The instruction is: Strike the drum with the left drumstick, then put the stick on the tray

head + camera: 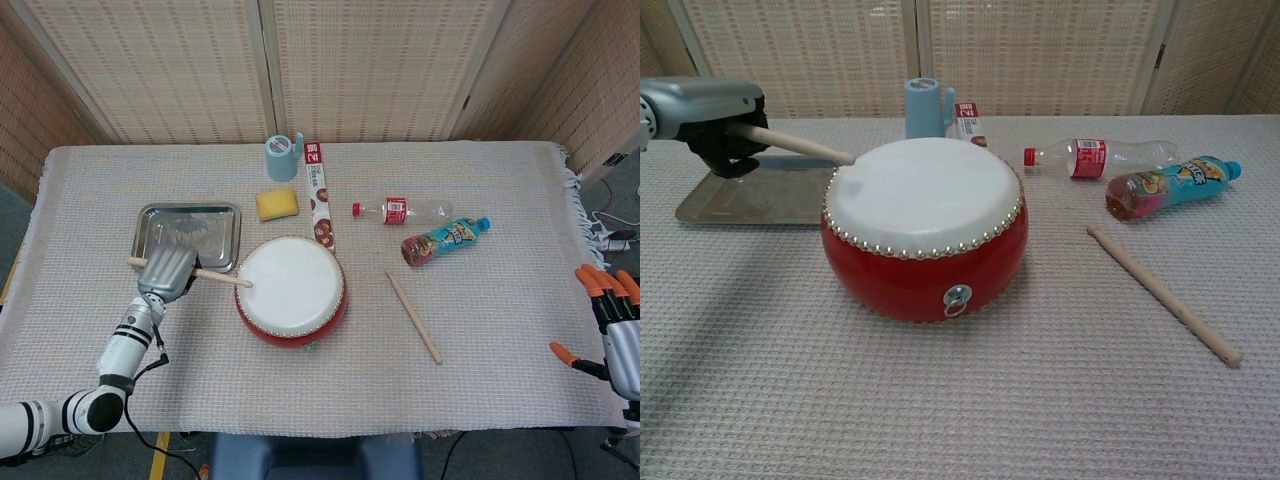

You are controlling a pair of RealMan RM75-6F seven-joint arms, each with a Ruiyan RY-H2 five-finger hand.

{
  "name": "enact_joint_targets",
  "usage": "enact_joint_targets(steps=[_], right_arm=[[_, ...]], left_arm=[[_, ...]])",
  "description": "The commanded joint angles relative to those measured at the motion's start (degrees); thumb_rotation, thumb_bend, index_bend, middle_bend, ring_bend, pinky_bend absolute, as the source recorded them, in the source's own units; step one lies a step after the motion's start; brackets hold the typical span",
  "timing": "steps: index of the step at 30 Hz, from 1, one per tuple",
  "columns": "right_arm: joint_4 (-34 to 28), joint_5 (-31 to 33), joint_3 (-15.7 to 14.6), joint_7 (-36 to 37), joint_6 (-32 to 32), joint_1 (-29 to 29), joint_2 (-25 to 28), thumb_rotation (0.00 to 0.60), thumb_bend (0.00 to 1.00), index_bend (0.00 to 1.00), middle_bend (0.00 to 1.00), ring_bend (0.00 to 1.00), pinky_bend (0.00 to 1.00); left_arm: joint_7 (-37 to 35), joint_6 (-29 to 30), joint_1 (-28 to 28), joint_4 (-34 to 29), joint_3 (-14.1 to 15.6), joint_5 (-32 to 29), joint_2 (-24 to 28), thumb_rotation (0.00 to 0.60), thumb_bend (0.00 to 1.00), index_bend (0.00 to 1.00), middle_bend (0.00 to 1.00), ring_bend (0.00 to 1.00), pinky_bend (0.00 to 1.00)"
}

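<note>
A drumstick (205, 274) is being gripped by the left hand (167, 272), its tip hovering over the drum (291, 290) at nine o'clock; the right hand (612, 322) is being held open, empty.

Looks like a lab/test rig: woven screen panels (370, 70) behind cloth-covered table (500, 390), cables (612, 238) at floor edge.

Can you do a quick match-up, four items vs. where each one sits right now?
Items:
1. held drumstick
2. spare drumstick
3. sponge
4. tray

Places:
A. behind the drum
B. lying right of the drum
C. left of the drum, beyond the left hand
D. tip at the drum's left edge

Pairs: 1-D, 2-B, 3-A, 4-C
</note>
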Motion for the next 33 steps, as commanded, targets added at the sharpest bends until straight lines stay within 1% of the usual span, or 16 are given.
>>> enact_joint_targets(steps=[1, 6, 9, 14, 19, 20, 21, 22, 25, 26, 28, 30, 32, 33], right_arm=[[0.1, -0.1, -0.1, 0.2, 0.2, -0.1, 0.0, 0.6, 0.02, 0.0, 0.05, 0.0, 0.0], [0.7, 0.1, -0.3, 1.1, 0.4, -0.3, -0.4, 0.6, 0.02, 0.0, 0.05, 0.0, 0.0], [1.2, 0.1, -0.5, 1.6, 0.2, -0.3, -0.6, 0.6, 0.02, 0.0, 0.05, 0.0, 0.0], [1.8, 0.1, -0.5, 2.3, 0.3, -0.2, -0.8, 0.6, 0.02, 0.0, 0.05, 0.0, 0.0], [2.1, -0.1, -0.6, 2.7, 0.6, -0.2, -0.7, 0.6, 0.02, 0.0, 0.05, 0.0, 0.0], [2.2, 0.1, -0.7, 2.8, 0.3, -0.2, -0.8, 0.6, 0.02, 0.0, 0.05, 0.0, 0.0], [2.3, 0.2, -0.7, 2.9, 0.2, -0.2, -0.9, 0.6, 0.02, 0.0, 0.05, 0.0, 0.0], [2.4, 0.2, -0.7, 2.9, 0.2, -0.1, -1.0, 0.6, 0.02, 0.0, 0.05, 0.0, 0.0], [2.5, 0.2, -0.7, 3.0, 0.2, -0.1, -1.1, 0.6, 0.02, 0.0, 0.05, 0.0, 0.0], [2.5, 0.2, -0.7, 3.0, 0.1, -0.1, -1.1, 0.6, 0.02, 0.0, 0.05, 0.0, 0.0], [2.5, 0.3, -0.8, 3.0, 0.1, -0.1, -1.1, 0.6, 0.02, 0.0, 0.05, 0.0, 0.0], [2.4, 0.4, -0.8, 3.1, 0.1, -0.1, -1.0, 0.6, 0.02, 0.0, 0.05, 0.0, 0.0], [2.5, 0.6, -0.8, 3.0, 0.2, -0.2, -1.0, 0.6, 0.02, 0.0, 0.05, 0.0, 0.0], [2.5, 0.6, -0.8, 3.0, 0.2, -0.2, -0.9, 0.6, 0.02, 0.0, 0.05, 0.0, 0.0]], left_arm=[[7.7, 1.8, -3.8, -1.5, -0.1, -5.0, -1.6, 0.6, 0.93, 1.0, 1.0, 1.0, 0.99], [14.7, 4.9, -6.2, -2.2, 1.4, -6.6, -2.8, 0.6, 0.93, 1.0, 1.0, 1.0, 0.99], [17.2, 6.0, -7.0, -2.9, 1.9, -7.6, -3.3, 0.6, 0.93, 1.0, 1.0, 1.0, 0.98], [19.9, 6.9, -8.1, -3.0, 2.7, -8.4, -3.7, 0.6, 0.93, 0.98, 1.0, 0.98, 0.98], [20.2, 7.1, -8.5, -3.2, 3.0, -8.6, -3.5, 0.6, 0.93, 0.98, 1.0, 0.99, 0.98], [12.8, 7.0, -7.0, -5.1, -1.0, -10.3, -3.9, 0.6, 0.93, 0.98, 1.0, 0.99, 0.98], [10.2, 6.2, -6.3, -5.4, -1.7, -9.9, -3.4, 0.6, 0.93, 0.98, 1.0, 0.99, 0.98], [8.7, 5.5, -6.0, -5.4, -1.9, -9.2, -3.0, 0.6, 0.93, 0.98, 1.0, 0.99, 0.98], [9.0, 6.3, -6.3, -4.7, -1.7, -8.9, -3.6, 0.6, 0.92, 0.98, 1.0, 0.99, 0.98], [9.0, 6.7, -6.4, -4.5, -1.8, -9.5, -4.1, 0.6, 0.92, 0.98, 1.0, 0.99, 0.98], [7.3, 6.6, -6.5, -4.3, -3.1, -11.9, -5.3, 0.6, 0.92, 0.98, 1.0, 1.0, 0.99], [4.2, 4.6, -6.3, -4.5, -4.9, -15.2, -5.6, 0.6, 0.92, 0.98, 1.0, 1.0, 0.99], [3.4, 2.3, -6.6, -4.4, -4.9, -16.4, -4.8, 0.6, 0.92, 0.98, 1.0, 1.0, 1.0], [4.3, 2.0, -6.9, -3.8, -4.1, -16.0, -4.7, 0.6, 0.92, 0.99, 1.0, 1.0, 1.0]])
